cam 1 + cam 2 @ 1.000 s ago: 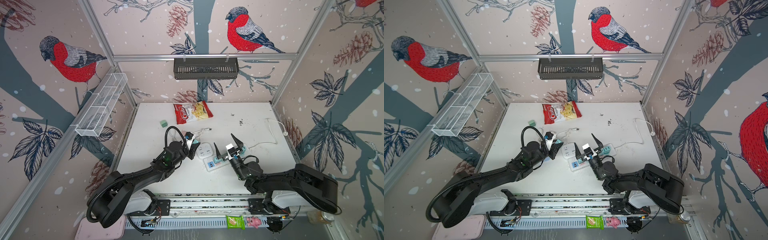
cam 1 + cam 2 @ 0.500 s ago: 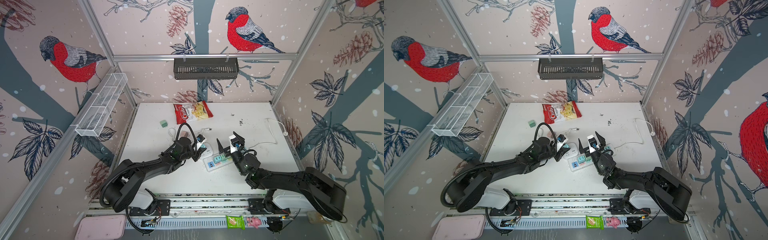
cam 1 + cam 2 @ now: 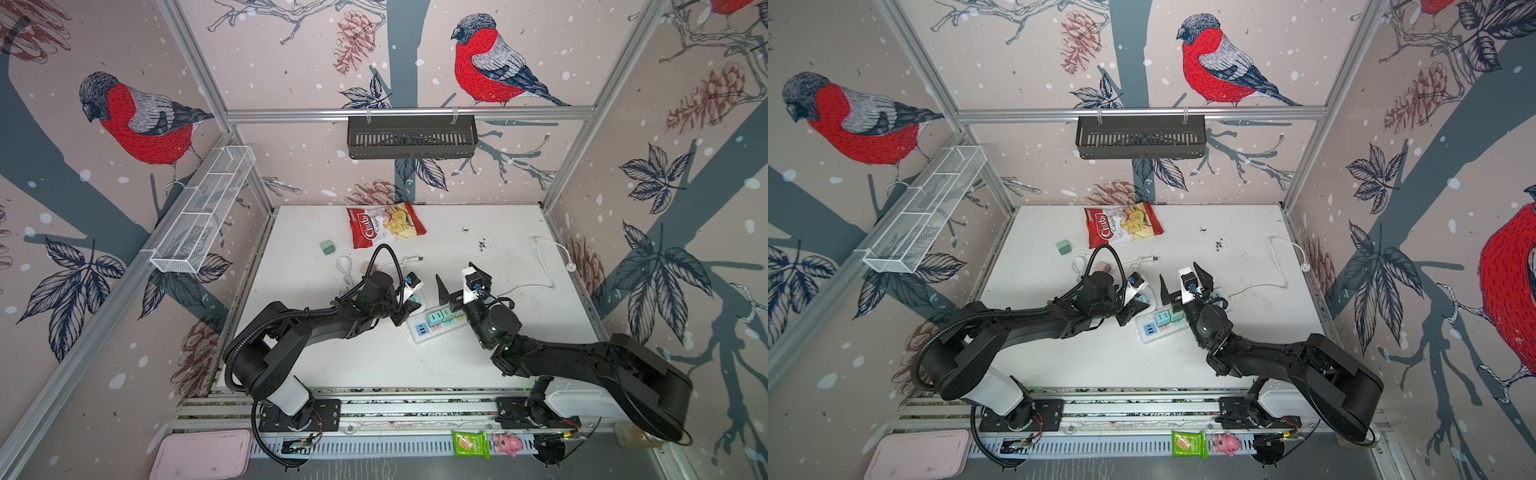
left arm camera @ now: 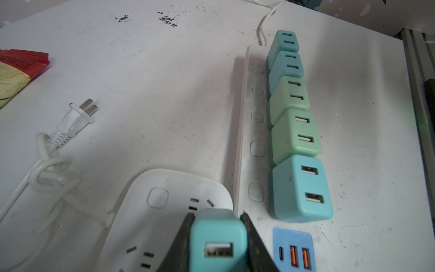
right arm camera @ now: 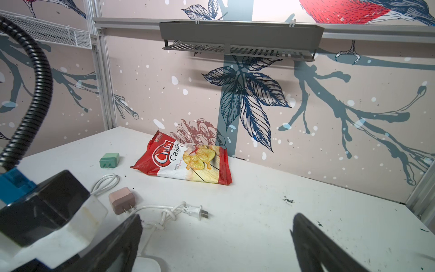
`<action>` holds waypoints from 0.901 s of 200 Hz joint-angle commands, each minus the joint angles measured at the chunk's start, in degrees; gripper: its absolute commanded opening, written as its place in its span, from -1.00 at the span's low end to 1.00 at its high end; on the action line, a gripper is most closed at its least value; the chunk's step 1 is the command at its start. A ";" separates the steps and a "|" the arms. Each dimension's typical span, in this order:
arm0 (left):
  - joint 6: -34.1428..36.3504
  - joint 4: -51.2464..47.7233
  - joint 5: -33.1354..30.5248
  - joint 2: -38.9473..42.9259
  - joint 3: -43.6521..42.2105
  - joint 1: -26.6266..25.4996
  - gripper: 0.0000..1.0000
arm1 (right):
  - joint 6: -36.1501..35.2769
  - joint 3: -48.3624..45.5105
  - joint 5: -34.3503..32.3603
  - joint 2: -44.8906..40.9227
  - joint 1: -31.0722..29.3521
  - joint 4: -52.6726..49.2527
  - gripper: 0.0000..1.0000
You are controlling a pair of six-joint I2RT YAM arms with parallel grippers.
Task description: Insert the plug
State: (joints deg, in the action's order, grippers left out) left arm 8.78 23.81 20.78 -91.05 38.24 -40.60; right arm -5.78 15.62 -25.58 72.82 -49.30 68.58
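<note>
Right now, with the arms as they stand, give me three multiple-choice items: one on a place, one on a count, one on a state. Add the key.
1. The pink charger lies:
A. in the basket
B. beside the white cord
C. under the chips bag

2. How many chargers are plugged into the long strip?
A. three
B. seven
C. five

3. The right gripper is:
A. open and empty
B. shut on a charger
C. shut on the cord

Key:
1 B: the right wrist view shows it on the table with the cord running past its prongs.
2 C: the left wrist view shows five in a row.
3 A: its jaws stand wide apart with nothing between them.
</note>
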 commanded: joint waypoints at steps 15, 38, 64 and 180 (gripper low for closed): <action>0.68 2.99 -0.24 -2.97 1.09 -0.03 -1.00 | 2.43 0.03 1.39 0.57 0.26 0.23 1.00; 1.73 2.92 -1.97 -3.78 1.33 0.01 -1.00 | 3.03 -1.29 1.70 0.54 0.34 3.67 0.99; 2.63 3.44 -3.50 -3.68 1.04 -0.01 -1.00 | 4.97 -2.24 1.19 -0.13 0.87 5.40 0.99; 5.67 -2.95 -5.75 -5.03 4.18 -0.18 -1.00 | 10.57 -4.89 2.12 -0.75 3.43 9.20 0.99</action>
State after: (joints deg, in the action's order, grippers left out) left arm 12.73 25.10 16.23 -95.79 42.15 -40.64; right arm 3.27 10.79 -24.14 72.16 -45.98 75.13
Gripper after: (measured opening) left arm 0.297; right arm 0.997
